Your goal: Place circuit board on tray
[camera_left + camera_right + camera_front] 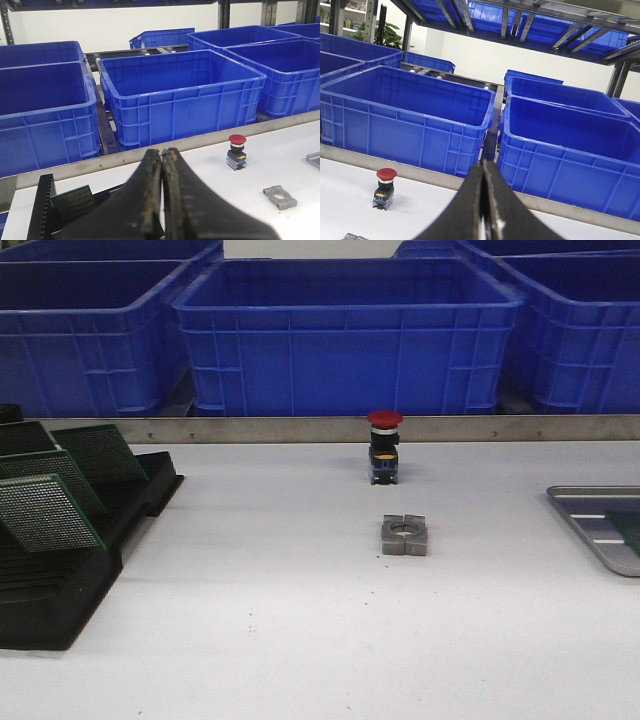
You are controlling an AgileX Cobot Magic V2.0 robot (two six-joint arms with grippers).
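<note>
Several green perforated circuit boards (45, 510) stand tilted in a black slotted rack (60, 590) at the left of the table. One of them (72, 200) shows beside my left gripper (162, 152), which is shut with nothing between its fingers, above the rack end. The silver tray (590, 505) lies at the table's right edge, cut off by the frame, with a green edge (631, 530) showing on it. A corner of the tray (315, 159) also shows in the left wrist view. My right gripper (483, 166) is shut and empty above the table. Neither gripper shows in the front view.
A red-capped push button (384, 447) stands at the middle back of the table, and a grey metal block (404, 535) lies just in front of it. Big blue bins (345, 335) line the back behind a metal rail (300, 429).
</note>
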